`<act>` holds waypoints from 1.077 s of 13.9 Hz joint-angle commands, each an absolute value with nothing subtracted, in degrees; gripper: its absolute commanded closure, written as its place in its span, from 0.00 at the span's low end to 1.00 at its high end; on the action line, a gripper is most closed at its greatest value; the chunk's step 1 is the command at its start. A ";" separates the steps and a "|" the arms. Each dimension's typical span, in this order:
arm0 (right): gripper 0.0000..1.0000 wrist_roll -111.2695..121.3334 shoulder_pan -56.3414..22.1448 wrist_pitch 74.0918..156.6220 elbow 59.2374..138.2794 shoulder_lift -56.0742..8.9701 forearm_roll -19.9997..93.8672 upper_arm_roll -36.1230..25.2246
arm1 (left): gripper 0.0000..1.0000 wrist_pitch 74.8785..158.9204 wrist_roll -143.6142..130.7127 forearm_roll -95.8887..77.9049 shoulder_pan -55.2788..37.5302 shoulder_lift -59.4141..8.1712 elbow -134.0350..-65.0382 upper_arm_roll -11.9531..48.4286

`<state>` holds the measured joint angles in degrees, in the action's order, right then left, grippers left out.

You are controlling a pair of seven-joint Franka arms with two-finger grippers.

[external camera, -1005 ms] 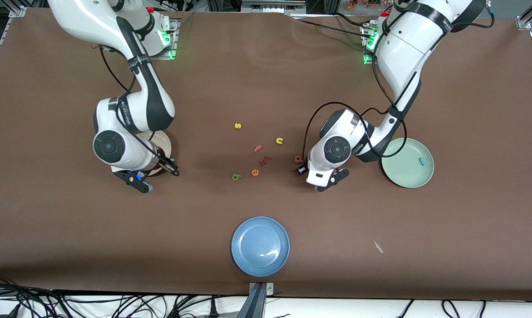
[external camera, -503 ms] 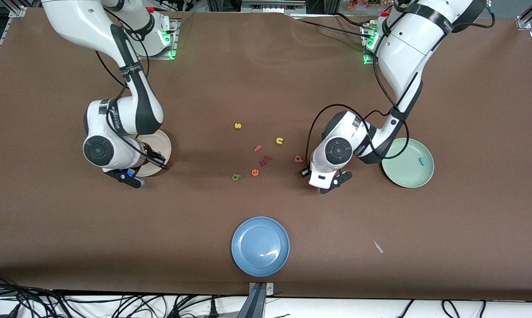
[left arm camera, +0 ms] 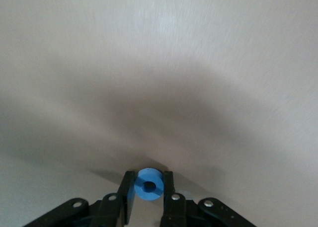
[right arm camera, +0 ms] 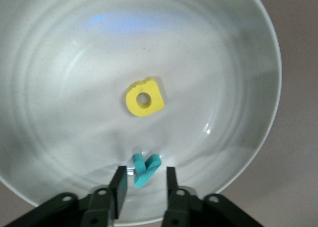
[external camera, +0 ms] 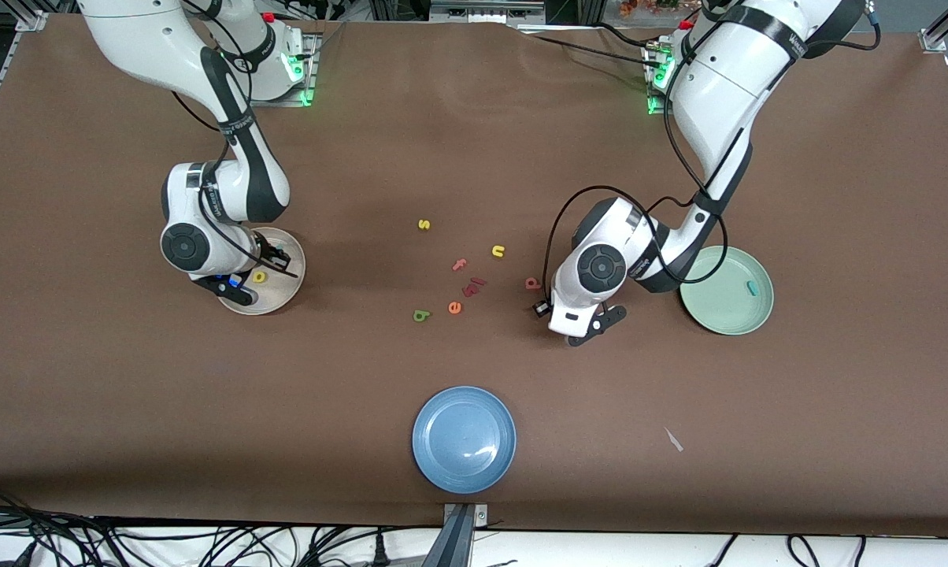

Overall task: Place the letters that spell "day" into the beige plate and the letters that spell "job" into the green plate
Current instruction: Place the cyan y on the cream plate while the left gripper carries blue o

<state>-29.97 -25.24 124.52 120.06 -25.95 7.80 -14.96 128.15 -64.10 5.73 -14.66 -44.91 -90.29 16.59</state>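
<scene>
Looking down from the front camera, the right gripper (external camera: 275, 260) hangs over the beige plate (external camera: 285, 295), which sits toward the right arm's end of the brown table (external camera: 836, 197). A yellow a (external camera: 259, 276) lies in that plate. The left gripper (external camera: 543, 305) is low over the table just beside a salmon b (external camera: 532, 283), between that letter and the green plate (external camera: 714, 319). A teal j (external camera: 751, 288) lies in the green plate. Loose letters are scattered mid-table: a yellow s (external camera: 424, 224), a yellow u (external camera: 498, 251), a pink f (external camera: 460, 264), dark red pieces (external camera: 474, 285), an orange e (external camera: 454, 307) and a green d (external camera: 420, 316). The d is the nearest of them to the camera. A blue plate (external camera: 464, 465) sits well apart from them, closer to the camera.

From the left wrist, the jaws are closed on a blue o (left arm camera: 149, 185). A finger presses each side of the ring, and the surface under it is a blur.

From the right wrist, the jaws stand apart with a teal y (right arm camera: 145, 170) lying on the plate floor between them (a gap shows on each side, so nothing is gripped). The a lies flat near the plate's middle, close to the y but not touching it.
</scene>
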 commanded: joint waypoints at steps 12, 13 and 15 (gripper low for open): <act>0.00 -59.46 -29.44 122.25 92.58 -33.73 8.70 -6.08 | 1.00 109.49 -18.20 9.05 13.09 -36.03 -98.07 16.96; 0.00 -62.89 -29.53 122.60 89.94 -35.58 8.61 -4.85 | 1.00 111.77 -17.85 9.05 13.62 -36.73 -99.48 16.96; 0.00 -67.57 -29.53 122.78 83.88 -40.23 8.53 -3.43 | 0.99 114.43 -17.84 9.14 14.67 -37.44 -100.98 16.96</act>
